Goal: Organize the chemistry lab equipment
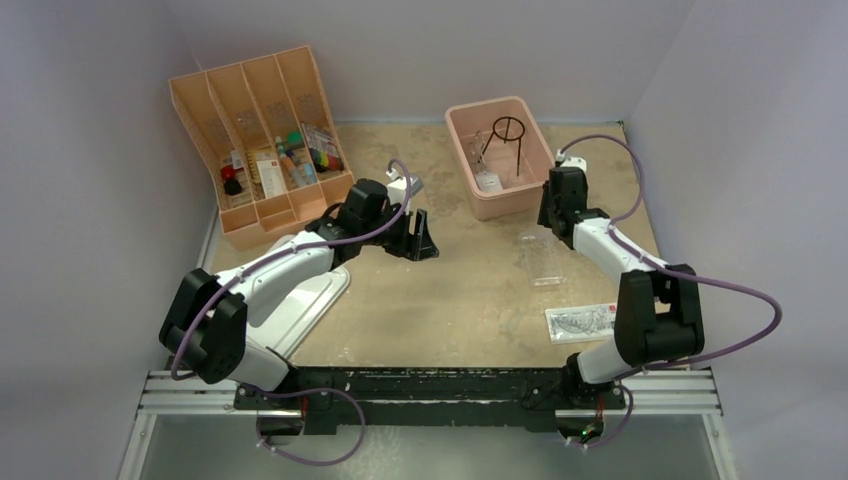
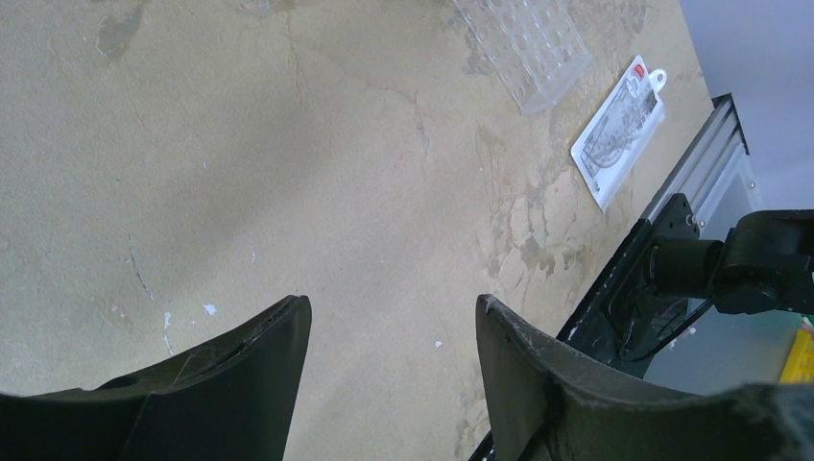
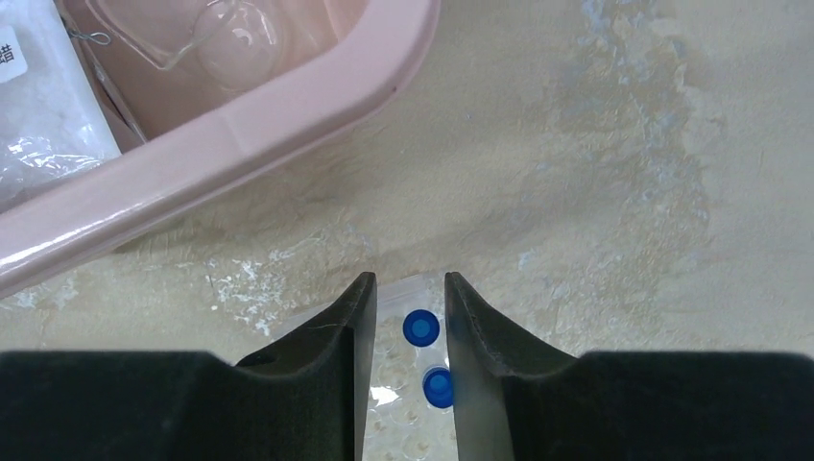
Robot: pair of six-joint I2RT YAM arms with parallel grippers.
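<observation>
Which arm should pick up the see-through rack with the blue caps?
Right. The right claw is over the clear tube rack beside the pink tub; the left claw hangs open over the table, away from it.

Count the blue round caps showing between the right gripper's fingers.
2. Both sit in the clear rack under the right gripper: one blue cap nearer the fingertips, the other nearer the camera. More may be hidden beneath the gripper.

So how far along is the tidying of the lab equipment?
Done: the wire tripod and flask sit in the pink tub; small items occupy the orange tray. In hand: the right gripper is over the clear well rack with blue caps, grip unconfirmed. Left: the well rack and a packet lie on the table. The left gripper is open, empty.
</observation>
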